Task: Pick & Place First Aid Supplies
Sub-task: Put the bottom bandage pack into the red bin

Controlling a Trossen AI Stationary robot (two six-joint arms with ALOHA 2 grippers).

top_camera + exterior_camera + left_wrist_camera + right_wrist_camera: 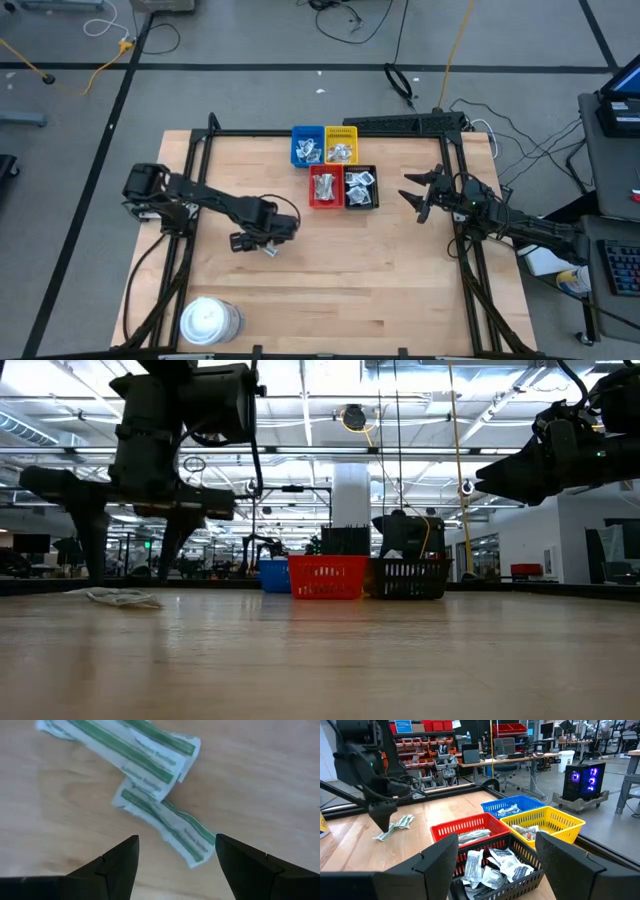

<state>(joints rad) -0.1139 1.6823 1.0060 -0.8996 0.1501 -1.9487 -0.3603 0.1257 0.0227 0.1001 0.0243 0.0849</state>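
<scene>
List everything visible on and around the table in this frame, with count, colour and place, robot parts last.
Loose bandage strips: at least three, white with green bands, lying on the wood under the left gripper.
Blue tray: one, back left of the tray cluster, packets inside.
Yellow tray: one, back right of the cluster, packets inside.
Red tray: one, front left of the cluster, packets inside.
Black tray: one, front right of the cluster, white packets inside.
White tub: one, near front-left corner of the table.
Table: one, light wood.
Left gripper: fingers open, above the loose strips.
Right gripper: fingers open, right of the trays, empty.
</scene>
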